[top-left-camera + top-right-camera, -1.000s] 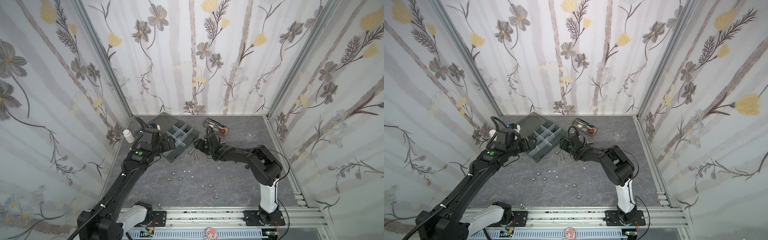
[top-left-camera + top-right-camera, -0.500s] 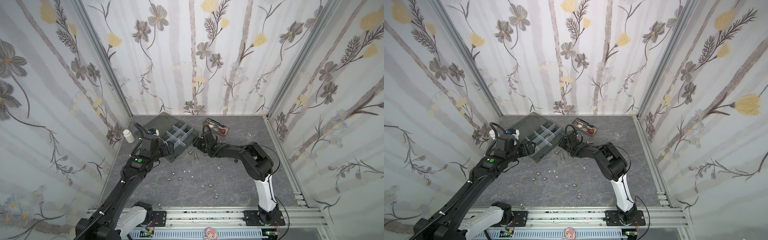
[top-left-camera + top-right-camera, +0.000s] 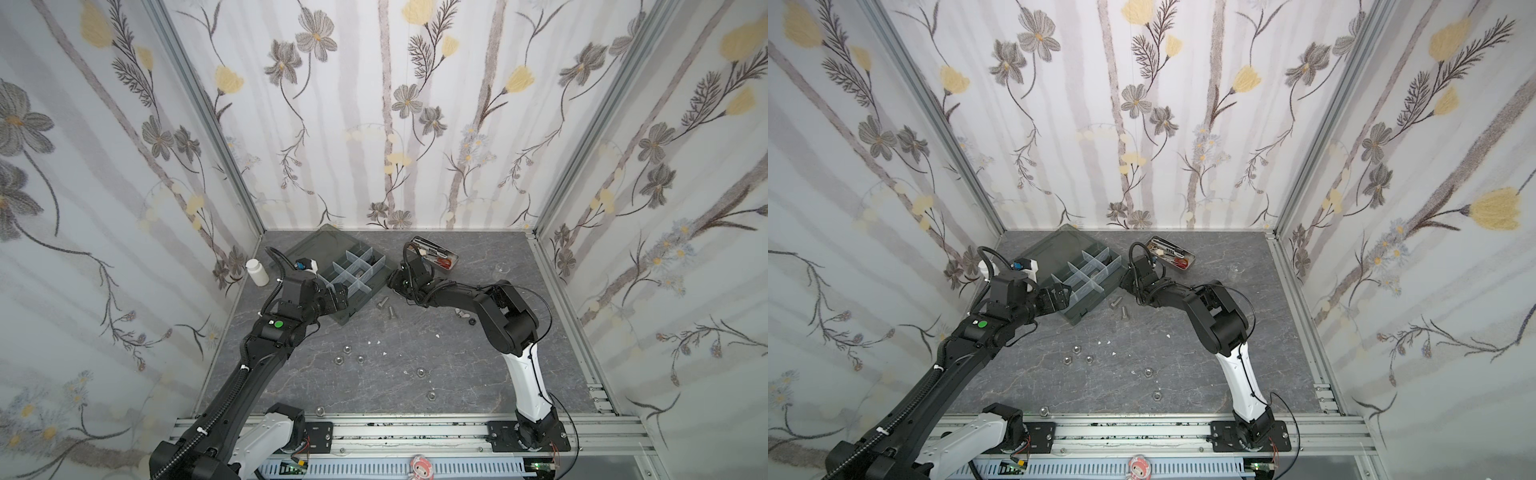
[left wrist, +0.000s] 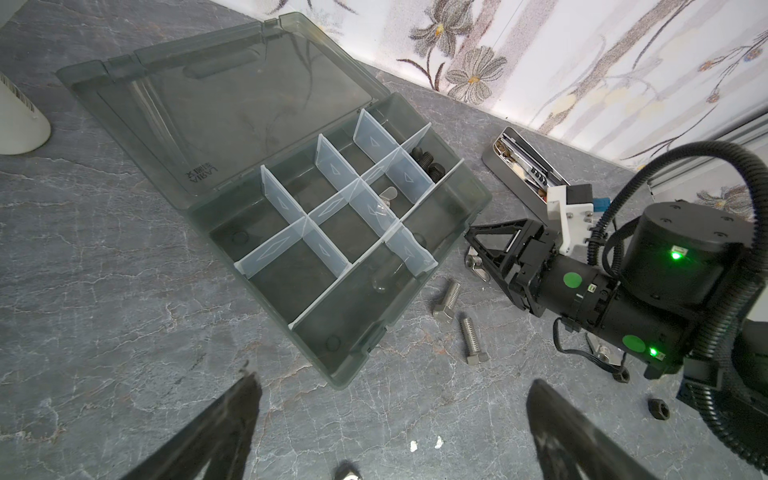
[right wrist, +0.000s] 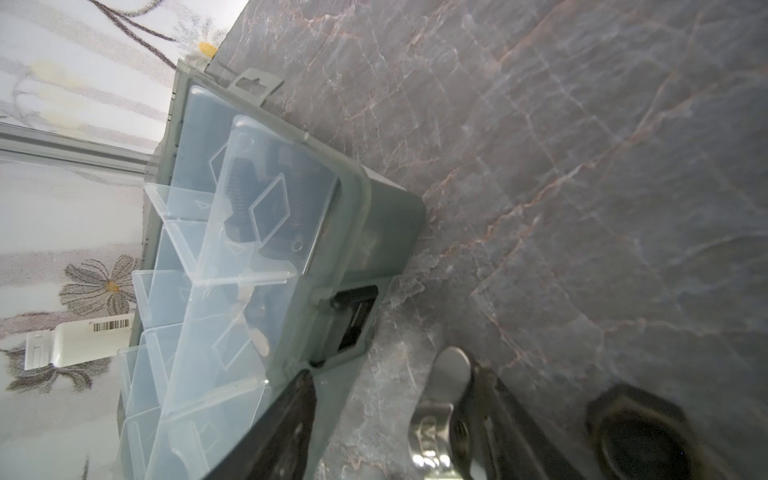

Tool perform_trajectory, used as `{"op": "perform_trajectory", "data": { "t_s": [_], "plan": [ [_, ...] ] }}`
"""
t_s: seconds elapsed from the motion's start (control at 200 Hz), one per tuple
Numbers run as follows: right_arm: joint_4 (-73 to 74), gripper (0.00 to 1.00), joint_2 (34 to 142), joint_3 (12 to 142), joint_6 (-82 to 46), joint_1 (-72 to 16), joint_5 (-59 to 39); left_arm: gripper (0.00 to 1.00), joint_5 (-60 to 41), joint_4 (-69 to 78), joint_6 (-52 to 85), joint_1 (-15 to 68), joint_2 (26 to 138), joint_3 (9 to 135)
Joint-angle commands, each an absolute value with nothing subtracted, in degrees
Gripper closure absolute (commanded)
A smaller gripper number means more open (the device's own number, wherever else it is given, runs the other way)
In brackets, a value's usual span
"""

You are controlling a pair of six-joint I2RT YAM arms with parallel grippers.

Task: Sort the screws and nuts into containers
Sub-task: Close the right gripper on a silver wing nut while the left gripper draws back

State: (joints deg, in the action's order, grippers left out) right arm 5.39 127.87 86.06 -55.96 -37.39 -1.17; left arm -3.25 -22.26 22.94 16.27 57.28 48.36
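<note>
The dark grey organizer box lies open, its containers formed by whitish dividers. Black screws lie in a far compartment. By the box's right corner my right gripper is open, low over the table. A silver wing nut sits between its fingers, against one finger; the other finger stands by the box wall. My left gripper hangs wide open above the table near the box's front corner, holding nothing. Two silver screws lie beside the box. Several silver nuts dot the front of the table.
A metal tin of tools stands behind the right gripper. A white bottle stands at the left wall, a small glass at the back right. A black nut lies just beside the right gripper.
The right gripper has shifted slightly toward the box corner and its jaws have narrowed around the wing nut. The left gripper has drifted a little toward the front, still wide open.
</note>
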Motion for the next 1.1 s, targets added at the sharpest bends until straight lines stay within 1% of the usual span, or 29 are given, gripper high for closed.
{"op": "perform_trajectory", "data": {
  "t_s": [0.0, 0.1, 0.59, 0.694, 0.779, 0.969, 1.094],
  "plan": [
    [-4.0, 0.41, 129.8, 89.1, -50.8, -37.7, -0.2, 0.00, -3.4, -20.5, 23.1, 16.3, 57.0, 48.2],
    [-7.7, 0.45, 130.9, 91.9, -47.8, -38.1, 1.1, 0.00, -3.2, -20.5, 23.0, 16.2, 57.0, 48.1],
    [-15.0, 0.47, 130.6, 93.6, -40.7, -39.8, 6.6, 0.00, -2.9, -20.6, 23.1, 16.3, 57.2, 47.9],
    [-15.4, 0.52, 130.5, 93.5, -39.8, -40.0, 7.4, 0.00, -3.0, -20.6, 23.1, 16.2, 57.4, 47.9],
    [-15.6, 0.59, 130.4, 93.5, -39.3, -40.1, 7.6, 0.00, -2.8, -20.7, 23.0, 16.2, 57.5, 47.9],
    [-15.6, 0.65, 130.5, 93.6, -38.8, -40.2, 7.3, 0.00, -2.6, -20.7, 23.0, 16.2, 57.6, 47.9],
    [-16.5, 0.65, 130.4, 93.9, -37.7, -40.9, 8.3, 0.00, -2.6, -20.7, 23.0, 16.3, 57.7, 47.9]
  ]
}}
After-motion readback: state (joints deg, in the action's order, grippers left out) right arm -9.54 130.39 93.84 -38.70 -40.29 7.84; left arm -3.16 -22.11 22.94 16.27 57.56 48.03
